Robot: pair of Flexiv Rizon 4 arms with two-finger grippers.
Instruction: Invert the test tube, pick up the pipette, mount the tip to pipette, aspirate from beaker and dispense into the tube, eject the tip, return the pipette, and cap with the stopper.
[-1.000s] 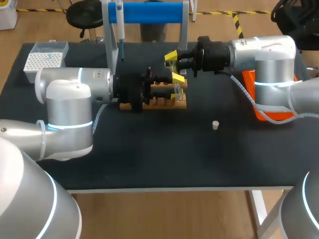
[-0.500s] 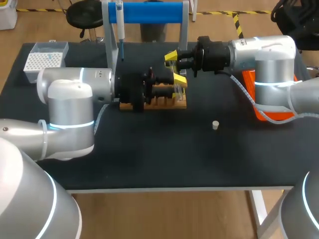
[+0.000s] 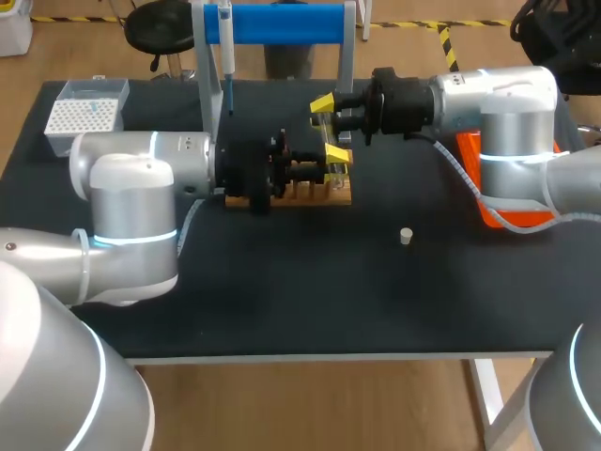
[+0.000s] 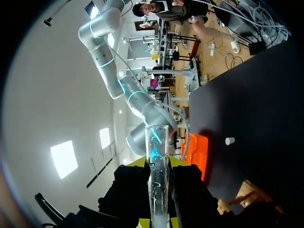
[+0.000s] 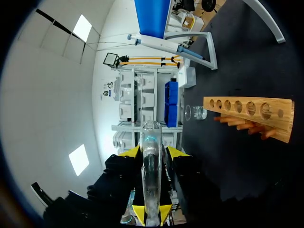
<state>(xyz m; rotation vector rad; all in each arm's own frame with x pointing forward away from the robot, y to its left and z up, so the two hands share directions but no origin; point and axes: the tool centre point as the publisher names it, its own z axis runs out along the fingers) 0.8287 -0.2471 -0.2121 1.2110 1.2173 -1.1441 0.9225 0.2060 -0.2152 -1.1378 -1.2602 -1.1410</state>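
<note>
Over the right end of the wooden rack (image 3: 291,194), at the back middle of the bench (image 3: 282,301), the clear test tube (image 4: 156,142) is held off the surface between the two arms. It lies roughly level, running front to back. The left gripper (image 4: 157,166) comes in from the left and is closed around the tube's nearer part, with a yellow tip pressed to each side of the glass. The right gripper (image 5: 151,161) comes in from the right, a little farther back. It too has its fingers drawn in against the tube on both sides.

The left arm's black wrist lies across the left part of the rack and hides those holes from above. Only the right part of the rack shows beside the tube. Just behind the grippers is the stand (image 3: 349,56) with its blue bar. The pipette (image 3: 226,42) hangs on the stand's left post, apart from both grippers.

In the right wrist view a small glass beaker (image 5: 195,112) stands on the bench beyond the rack. The white stopper (image 3: 406,236) lies alone on the bench, nearer the front and to the right of the rack, well apart from it. The tip box (image 3: 84,111) sits at the back left corner. An orange object (image 3: 470,150) is at the right, mostly covered by the right arm.
</note>
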